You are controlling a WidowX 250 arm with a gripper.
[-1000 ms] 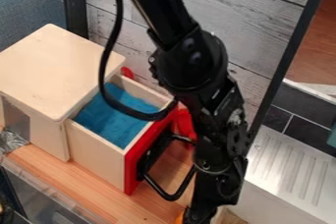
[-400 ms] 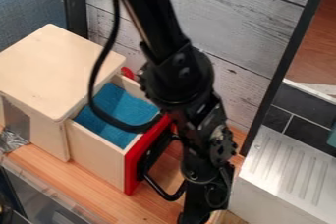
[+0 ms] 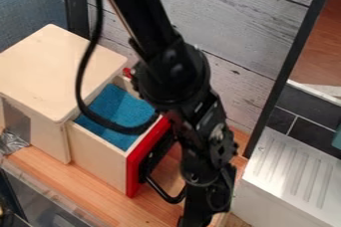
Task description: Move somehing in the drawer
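The wooden drawer (image 3: 98,155) stands pulled out from its box (image 3: 57,66); it has a blue lining (image 3: 120,109), a red front and a black handle, with no object seen lying on the part of the lining in view. My gripper (image 3: 186,221) hangs at the bottom edge of the view, just right of and in front of the handle, its tips cut off by the edge. The arm hides the right end of the red front.
Crumpled foil (image 3: 12,142) lies by the box's left corner. A ridged metal drainboard (image 3: 296,171) stands at the right. Behind is a grey plank wall (image 3: 233,17), and a clear-sided edge (image 3: 53,198) runs along the front left.
The arm has shifted left, and its cable now hangs further left over the drawer. The orange thing beside the gripper a second ago is out of sight. The drawer has stayed put.
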